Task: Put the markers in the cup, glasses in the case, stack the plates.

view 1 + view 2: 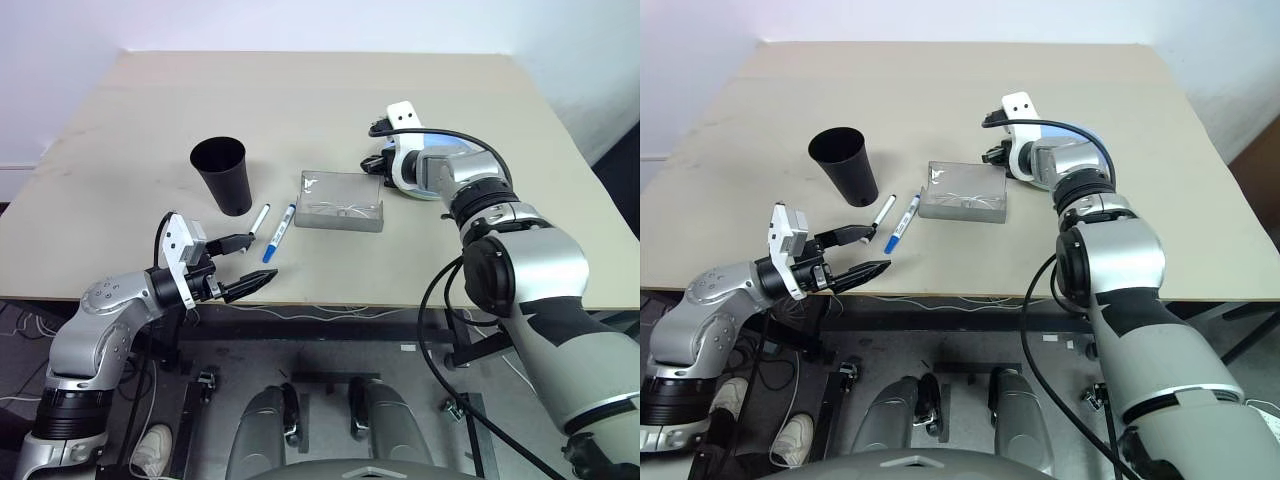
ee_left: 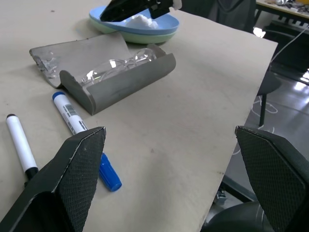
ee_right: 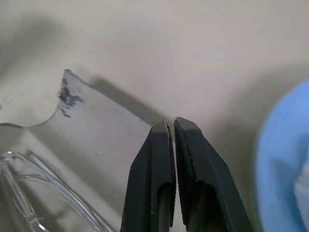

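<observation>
A pale beige tabletop [image 1: 300, 100] stands against a white wall, with grey floor and loose cables under its near edge.

Near its middle lies the open grey case [image 1: 341, 201], the clear glasses [image 2: 113, 67] resting inside it. The left wrist view shows the flat lid spread behind the curved tray, and beyond it the two plates stacked, the light blue plate [image 2: 164, 25] on the pale green plate [image 2: 145, 36], with a crumpled white tissue [image 2: 140, 20] lying in the upper one. In the head views the right arm covers most of that stack.

Just left of the case lie the two markers, roughly parallel and close together: the blue-capped marker [image 1: 279, 232] nearer the case, the black-capped marker [image 1: 259, 221] beside it. The black cup [image 1: 223, 174] stands upright further left, just beyond the markers.

The right tool [image 1: 377, 163] sits at the case's right far corner, between the case and the plates. Its wrist view shows its two fingers [image 3: 149, 183] pressed together with nothing visibly between them, their tips at the edge of the grey lid, the blue plate at one side.

The left tool [image 1: 250, 262] hovers over the tabletop's near edge, pointing towards the markers but apart from them. Its fingers [image 2: 72, 179] are spread wide and hold nothing.
</observation>
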